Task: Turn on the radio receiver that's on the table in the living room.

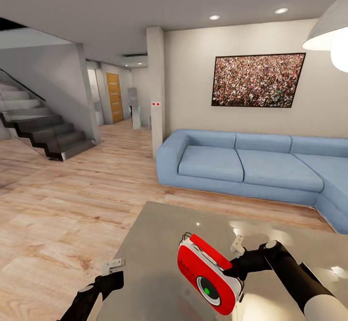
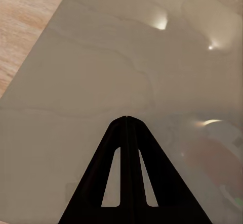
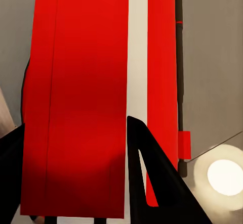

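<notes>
We see our right hand [image 1: 235,276] clamped on the radio [image 1: 209,273], which is tilted over the grey bench [image 1: 154,244], its dial centre green; in the right wrist view a finger [image 3: 152,178] lies against the red body [image 3: 76,102]. Our left hand [image 2: 126,119] has its fingers together, just above the bench [image 2: 91,67]. Blue sofa [image 1: 241,164] beyond the bench.

Your right gripper [image 1: 238,275] sat clamped on the radio receiver [image 1: 209,274], and you could see a finger lying against the casing. The pendant lamp [image 1: 328,34] and the sofa [image 1: 261,166] were cut off by the picture's edge. The radio's reflection [image 2: 217,158] beside your left gripper [image 2: 126,119] on the surface [image 2: 91,72] was blurred.
</notes>
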